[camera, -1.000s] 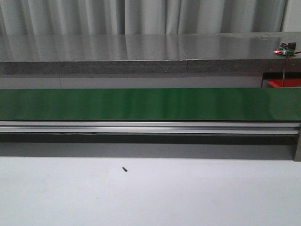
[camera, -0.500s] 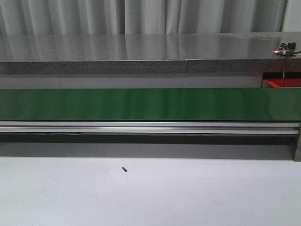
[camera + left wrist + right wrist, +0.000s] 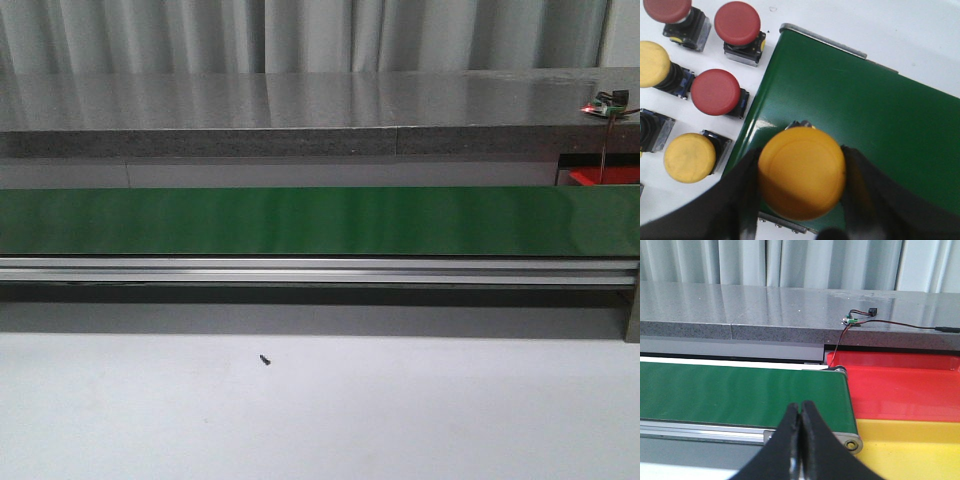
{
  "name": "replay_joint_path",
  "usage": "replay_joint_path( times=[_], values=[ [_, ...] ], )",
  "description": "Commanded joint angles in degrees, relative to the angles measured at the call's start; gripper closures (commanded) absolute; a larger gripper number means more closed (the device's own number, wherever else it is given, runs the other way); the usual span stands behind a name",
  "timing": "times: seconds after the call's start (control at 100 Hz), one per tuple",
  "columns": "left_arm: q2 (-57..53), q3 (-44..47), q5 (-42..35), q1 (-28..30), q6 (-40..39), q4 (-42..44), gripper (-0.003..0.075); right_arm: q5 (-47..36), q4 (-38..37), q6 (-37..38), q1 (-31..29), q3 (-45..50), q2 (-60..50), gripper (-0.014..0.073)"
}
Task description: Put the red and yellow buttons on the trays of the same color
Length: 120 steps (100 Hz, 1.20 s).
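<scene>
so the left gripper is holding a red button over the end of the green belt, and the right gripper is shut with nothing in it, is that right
Not quite: the button in the left gripper is yellow, not red, as the left wrist view shows. The rest stands: it is held over the end of the green belt, and the right gripper is shut with nothing between its fingers.

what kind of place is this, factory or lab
Probably a lab mock-up of a sorting line: a long green conveyor belt, red tray and yellow tray at its end, grey curtains behind.
</scene>
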Motion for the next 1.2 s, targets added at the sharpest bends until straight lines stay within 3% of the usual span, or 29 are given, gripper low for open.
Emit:
replay_joint_path(
  times=[0.0, 0.21, 0.38, 0.48, 0.99, 1.19],
  values=[
    [-0.7, -2.6, -2.4, -0.3, 0.0, -1.2, 0.0572, -4.5, -0.7, -0.1, -0.3, -1.0, -1.0, 0.0661],
    [1.7, -3.7, -1.5, -0.3, 1.1, -1.2, 0.0515, -4.5, -0.7, -0.1, -0.3, -1.0, -1.0, 0.0661],
    [1.7, -4.2, -1.5, -0.3, 2.4, -2.6, 0.0287, -4.5, -0.7, -0.1, -0.3, -1.0, -1.0, 0.0661],
    [1.7, -5.1, -1.5, -0.4, 2.4, -3.6, 0.0202, -4.5, -0.7, -0.1, -0.3, -1.0, -1.0, 0.0661],
    [-6.4, -5.5, -1.3, -1.0, 2.7, -3.3, 0.0208, -4.5, -0.7, -0.1, -0.3, -1.0, -1.0, 0.0661],
    [-8.7, -5.0, 0.3, 2.7, 2.7, -2.9, 0.0208, -4.5, -0.7, -0.1, -0.3, -1.0, -1.0, 0.0661]
  ],
)
